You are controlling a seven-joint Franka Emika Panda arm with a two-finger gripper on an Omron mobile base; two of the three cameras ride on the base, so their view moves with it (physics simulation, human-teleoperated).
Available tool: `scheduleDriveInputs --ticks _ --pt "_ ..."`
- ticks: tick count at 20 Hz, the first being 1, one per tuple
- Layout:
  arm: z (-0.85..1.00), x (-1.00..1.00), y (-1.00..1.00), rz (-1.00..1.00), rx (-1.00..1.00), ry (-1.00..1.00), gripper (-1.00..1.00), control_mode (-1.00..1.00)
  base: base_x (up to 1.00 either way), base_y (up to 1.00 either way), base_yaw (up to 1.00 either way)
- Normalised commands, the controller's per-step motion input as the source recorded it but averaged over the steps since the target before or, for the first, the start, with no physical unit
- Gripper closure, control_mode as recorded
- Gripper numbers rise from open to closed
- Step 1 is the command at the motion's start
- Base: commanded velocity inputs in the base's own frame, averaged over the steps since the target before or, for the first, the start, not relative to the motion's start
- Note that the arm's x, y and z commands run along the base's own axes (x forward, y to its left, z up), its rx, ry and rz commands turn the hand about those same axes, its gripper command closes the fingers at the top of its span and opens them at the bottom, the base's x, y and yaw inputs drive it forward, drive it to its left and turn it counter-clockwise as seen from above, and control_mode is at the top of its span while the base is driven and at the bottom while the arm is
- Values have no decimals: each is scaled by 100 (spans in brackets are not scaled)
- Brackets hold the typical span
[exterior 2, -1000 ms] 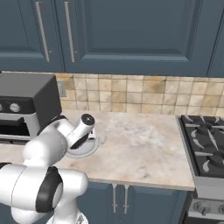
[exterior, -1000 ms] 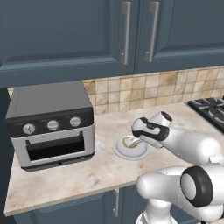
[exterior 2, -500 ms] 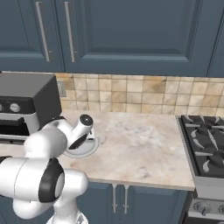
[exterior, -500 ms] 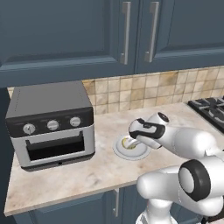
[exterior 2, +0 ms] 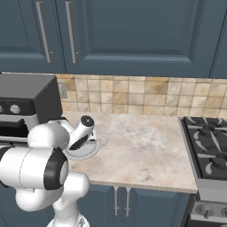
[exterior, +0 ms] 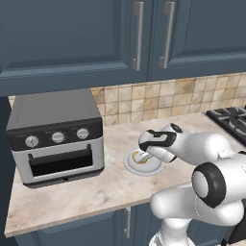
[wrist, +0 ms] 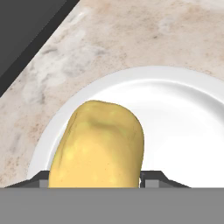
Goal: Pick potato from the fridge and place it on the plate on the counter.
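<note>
The golden-yellow potato point(wrist: 98, 144) sits between my gripper's point(wrist: 96, 179) two dark fingertips, which press its sides, so the gripper is shut on it. Right under it lies the pale round plate point(wrist: 183, 113) on the beige marbled counter point(wrist: 109, 39). From the left base view, the gripper point(exterior: 141, 154) points down over the plate point(exterior: 154, 168), the potato point(exterior: 140, 158) just above the dish's left half. In the right base view the hand hides the potato, and the plate point(exterior 2: 86, 153) peeks out below it. The fridge is out of view.
A grey toaster oven point(exterior: 55, 137) stands on the counter point(exterior: 96, 187) just left of the plate. A gas stove point(exterior 2: 208, 146) borders the counter on the right. Dark blue wall cabinets point(exterior: 134, 33) hang above the tiled backsplash.
The hand has shifted slightly left and lower over the plate, still carrying the potato. The base has not moved.
</note>
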Motion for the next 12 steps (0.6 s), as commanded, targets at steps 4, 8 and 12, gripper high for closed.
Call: scheduleDriveInputs --ticks 4,8,12 --pt "0 0 0 0 0 0 -100 -100 0 0 0" --pt "0 0 0 0 0 0 -100 -100 0 0 0" --pt "3 0 0 0 0 0 -100 -100 0 0 0"
